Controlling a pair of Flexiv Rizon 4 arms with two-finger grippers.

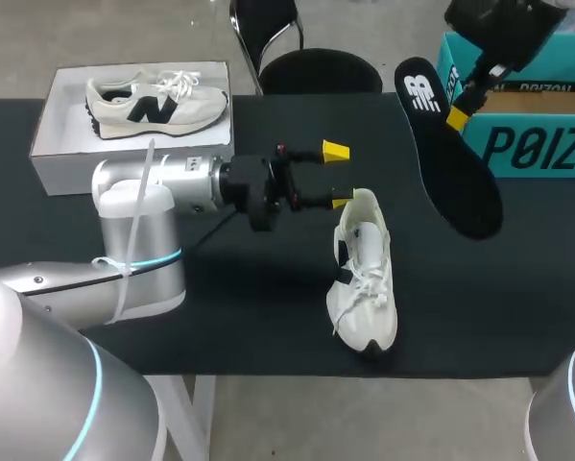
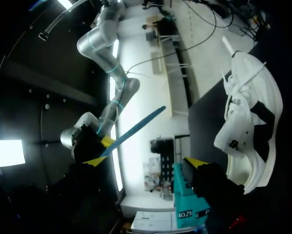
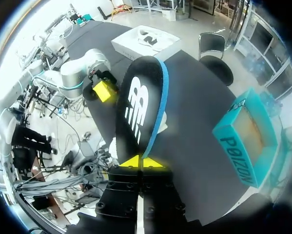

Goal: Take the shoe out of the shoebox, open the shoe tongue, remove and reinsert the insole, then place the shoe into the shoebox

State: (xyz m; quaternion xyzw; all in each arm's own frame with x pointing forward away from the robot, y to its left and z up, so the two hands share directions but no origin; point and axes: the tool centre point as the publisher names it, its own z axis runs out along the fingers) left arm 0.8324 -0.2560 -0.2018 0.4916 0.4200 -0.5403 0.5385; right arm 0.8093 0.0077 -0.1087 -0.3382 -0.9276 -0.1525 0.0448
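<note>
Step in hand: insole out, reinsertion pending. The right gripper (image 1: 457,115) is clamped on one edge of the black insole (image 1: 452,163), aloft at 2 o'clock from the white shoe (image 1: 366,279). The shoe lies on the table (image 1: 268,307), with the shoebox (image 1: 66,158) well off at 10 o'clock. The left gripper (image 1: 337,176) is spread and empty at the shoe's heel. Next, probably: left steadies the collar while right tips the insole into the opening.

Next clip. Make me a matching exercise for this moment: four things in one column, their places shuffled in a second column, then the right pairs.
Things:
1. insole
2. white shoe without its insole
3. the other shoe
4. teal box

Places:
A. inside the white shoebox
B. lying on the table beside the open left hand
C. at the table's far right corner
D. gripped by the right hand, up off the table

Pairs: 1-D, 2-B, 3-A, 4-C
</note>
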